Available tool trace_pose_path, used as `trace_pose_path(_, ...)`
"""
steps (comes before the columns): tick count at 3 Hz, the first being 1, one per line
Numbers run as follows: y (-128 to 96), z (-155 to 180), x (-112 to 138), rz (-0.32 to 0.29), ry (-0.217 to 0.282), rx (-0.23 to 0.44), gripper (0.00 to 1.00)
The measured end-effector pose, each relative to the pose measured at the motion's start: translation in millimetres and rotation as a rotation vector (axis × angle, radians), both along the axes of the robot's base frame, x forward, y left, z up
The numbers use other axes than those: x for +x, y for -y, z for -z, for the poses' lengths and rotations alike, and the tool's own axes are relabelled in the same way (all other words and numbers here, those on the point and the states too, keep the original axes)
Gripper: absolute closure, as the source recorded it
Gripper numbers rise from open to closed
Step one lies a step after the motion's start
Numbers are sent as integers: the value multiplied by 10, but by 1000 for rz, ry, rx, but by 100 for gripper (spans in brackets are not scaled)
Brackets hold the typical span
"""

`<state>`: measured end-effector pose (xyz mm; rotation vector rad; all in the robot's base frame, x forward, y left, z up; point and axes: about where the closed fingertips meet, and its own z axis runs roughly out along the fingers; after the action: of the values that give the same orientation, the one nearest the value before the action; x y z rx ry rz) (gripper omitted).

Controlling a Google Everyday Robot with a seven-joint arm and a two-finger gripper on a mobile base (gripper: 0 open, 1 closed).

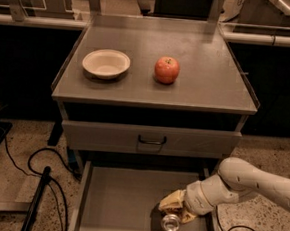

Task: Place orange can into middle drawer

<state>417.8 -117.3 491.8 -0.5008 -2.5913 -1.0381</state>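
Grey metal middle drawer (118,200), wide, shallow: standing open.
Small silver-ended orange can (170,223): hanging low inside, front right.
Two-finger gripper (176,215): yellowish fingers (171,201) pinching the can; lowering until it seats, then releasing, is looking wisest.

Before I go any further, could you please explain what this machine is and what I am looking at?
This is a mobile robot with one arm, coming in from the right of the picture. At its end is a claw, the yellowish part, reaching down into the open middle drawer of a grey cabinet. There is one camera, looking down at the cabinet from the front. On the cabinet top sit a pale bowl and, apart from it, a red apple. The drawer above, with a black handle, is shut. At the claw, near the drawer's front right, is a small can showing its shiny silver end. The claw grips it.
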Motion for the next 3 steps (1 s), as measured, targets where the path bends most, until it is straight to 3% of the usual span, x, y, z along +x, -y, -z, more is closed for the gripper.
trace_pose_path(1,-94,336,238,53,18,-6,100)
trace_pose_path(2,-148,372,236,57,22,-7,100)
trace_pose_path(3,-242,498,365,106,35,15,100)
